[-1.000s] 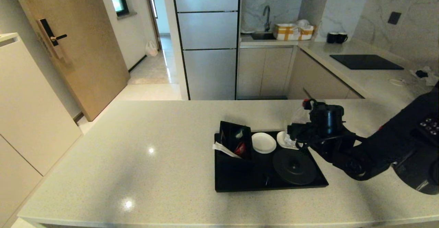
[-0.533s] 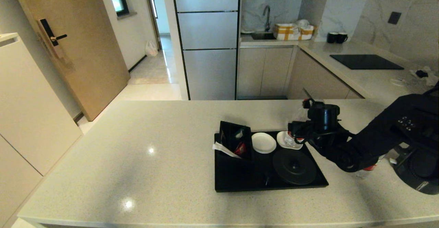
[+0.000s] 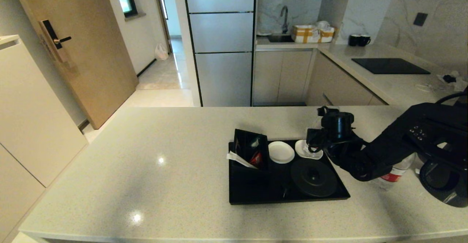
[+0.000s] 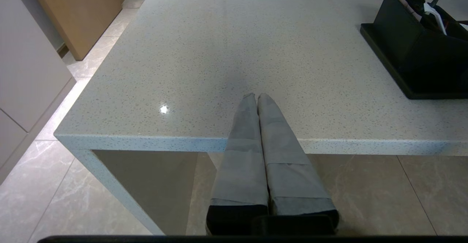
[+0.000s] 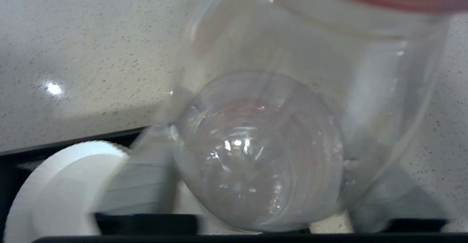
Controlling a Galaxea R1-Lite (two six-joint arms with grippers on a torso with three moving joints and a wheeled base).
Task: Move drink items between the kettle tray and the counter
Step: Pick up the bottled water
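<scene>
A clear water bottle [image 5: 263, 140] with a red label stands on the right white coaster [image 3: 300, 148] at the back of the black kettle tray [image 3: 256, 196]. My right gripper [image 5: 259, 162] is closing on its lower body, one finger at each side. In the head view the gripper [image 3: 311, 145] hides most of this bottle. A second bottle [image 3: 393, 175] stands on the counter [image 3: 164, 144] to the right of the tray, under my forearm. The dark kettle [image 3: 444, 184] is at the far right. My left gripper [image 4: 257, 97] hangs shut over the counter's near edge.
On the tray are a round kettle base [image 3: 313, 177], an empty left coaster [image 3: 281, 152] and a black box of sachets [image 3: 250, 151]. The back counter holds a black hob [image 3: 390, 66] and two mugs [image 3: 359, 40].
My right gripper has shifted a little left and lower at the right coaster, and its fingers have closed in on the bottle. The second bottle now shows under the forearm.
</scene>
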